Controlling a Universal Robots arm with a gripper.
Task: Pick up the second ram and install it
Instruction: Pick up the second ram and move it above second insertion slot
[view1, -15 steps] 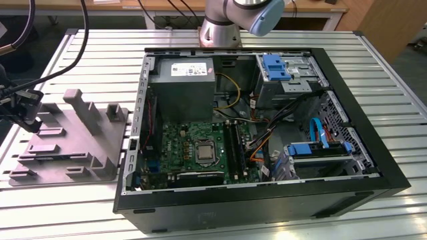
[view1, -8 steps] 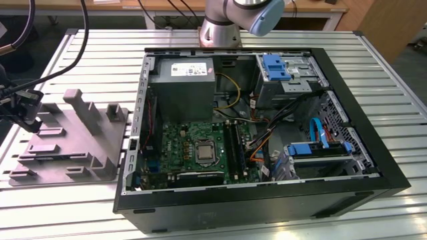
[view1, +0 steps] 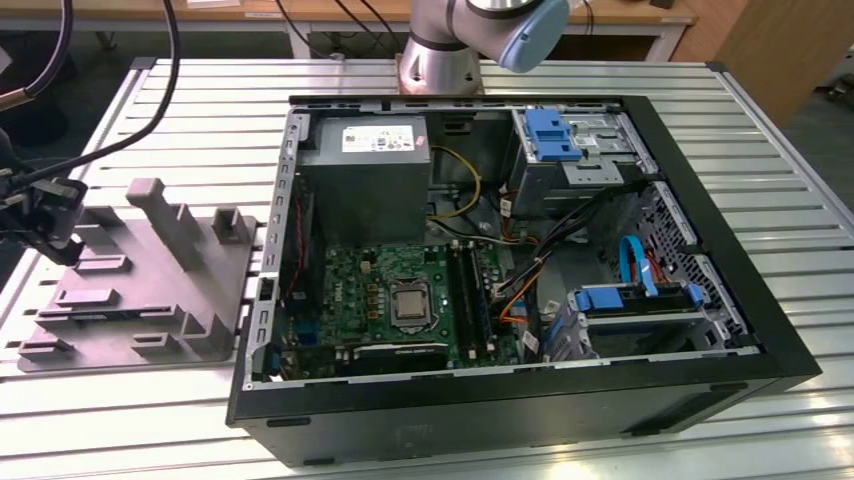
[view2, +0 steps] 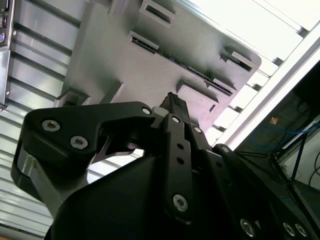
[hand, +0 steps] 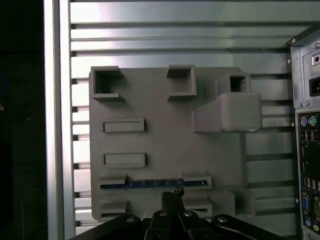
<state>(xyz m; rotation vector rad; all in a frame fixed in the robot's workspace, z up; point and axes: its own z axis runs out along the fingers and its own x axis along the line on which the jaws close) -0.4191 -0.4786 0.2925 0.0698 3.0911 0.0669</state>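
Two fingers (view2: 175, 125) of the gripper (hand: 172, 195) are pressing together and holding nothing. They are hovering very close to the second ram (hand: 150, 184), which is sitting on its thin edge in a slot of the gray holder (hand: 150, 145). I think the pick-up step is only starting, because nothing is gripping the stick yet. To grab it, the fingers are going to need to open, line up with the thin edge, and go down on both sides of it. Farther off, the open computer case (view1: 534, 400) is lying beside the holder on the slatted table (view1: 761, 110). The motherboard (view1: 360, 290) is waiting inside the case.
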